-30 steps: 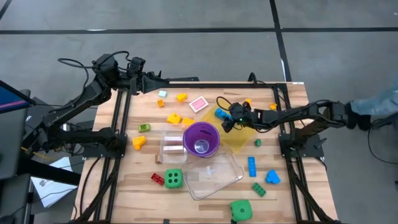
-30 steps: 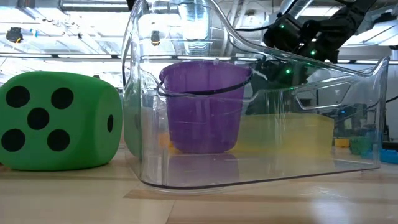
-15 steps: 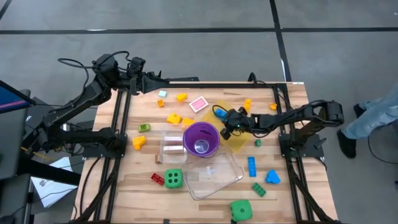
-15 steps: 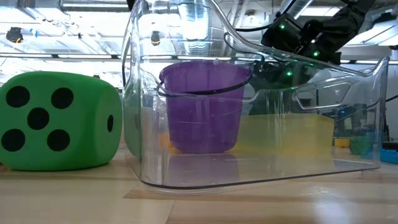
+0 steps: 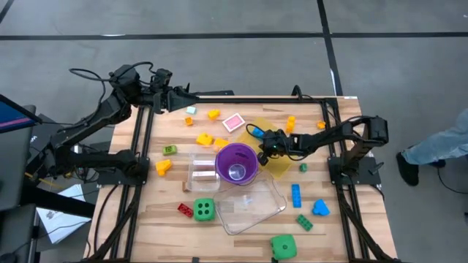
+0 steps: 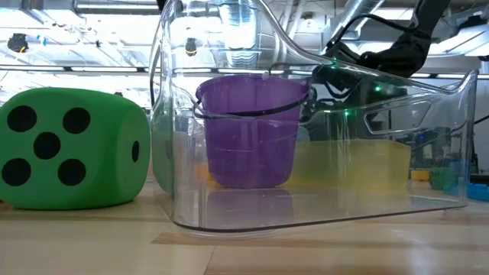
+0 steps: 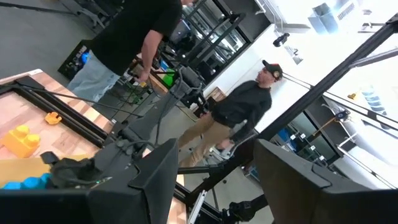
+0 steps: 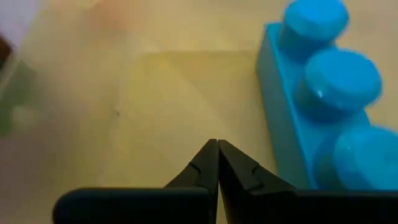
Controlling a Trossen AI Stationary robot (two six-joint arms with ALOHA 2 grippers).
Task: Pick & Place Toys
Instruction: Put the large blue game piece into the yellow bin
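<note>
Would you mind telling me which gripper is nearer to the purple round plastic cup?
The right. The right gripper sits shut just beside the purple round plastic cup, over the yellow translucent tray. The left gripper waits at the table's far edge.

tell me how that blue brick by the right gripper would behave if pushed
The blue brick looks like hard molded plastic, so probably stiff and light. It lies flat on the smooth yellow tray, so it would likely slide, not roll. The studs could offer grip.

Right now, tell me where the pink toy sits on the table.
In the high view the pink toy lies flat near the table's far edge, about mid-width, between a yellow brick on its left and the yellow tray on its right, just beyond the purple cup.
</note>
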